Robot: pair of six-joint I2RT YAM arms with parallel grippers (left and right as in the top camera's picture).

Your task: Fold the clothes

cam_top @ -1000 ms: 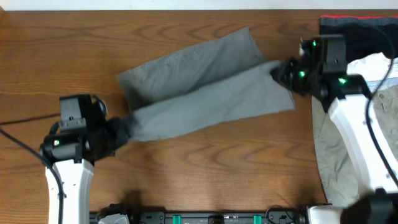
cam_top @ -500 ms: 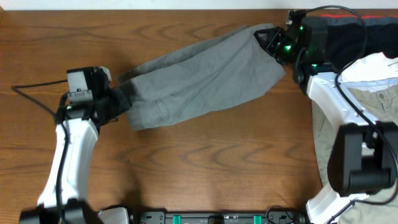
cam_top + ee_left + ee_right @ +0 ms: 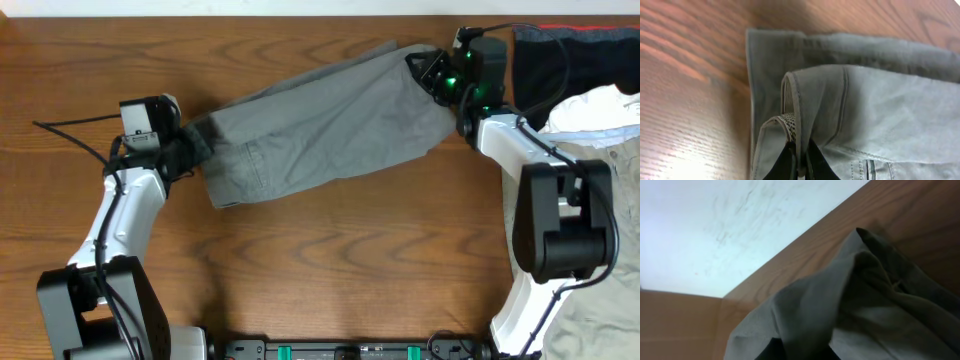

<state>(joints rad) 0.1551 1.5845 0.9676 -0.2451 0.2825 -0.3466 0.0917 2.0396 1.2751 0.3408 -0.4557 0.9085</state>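
Grey shorts (image 3: 320,125) are lying slantwise across the wooden table (image 3: 350,260), stretched btwn both arms. The low end is sitting at the L side and the high end is reaching toward the far R edge. The fabric's upper layer is raised off the table w/ soft creases, and a seam and pocket line are showing nr the L end.

L tool (image 3: 193,150) is gripping the L end of the shorts. In the L wrist view its black fingers (image 3: 790,162) are pressing together on a folded edge, w/ a strip of pale mesh lining (image 3: 789,122) peeking out just above them. Several layers of cloth are stacking up around that pinch.

R tool (image 3: 418,68) is sitting at the upper R corner of the shorts, touching the bunched cloth there. In the R wrist view the fabric is humping up over the dark fingertips and hiding them, so I cannot tell whether they are clamping it or standing a bit apart.

Beside the R arm, a black garment w/ a red edge (image 3: 560,50) is lying at the far R corner, clear of the shorts. Paler khaki cloth (image 3: 628,200) is lying nearer along the R edge.
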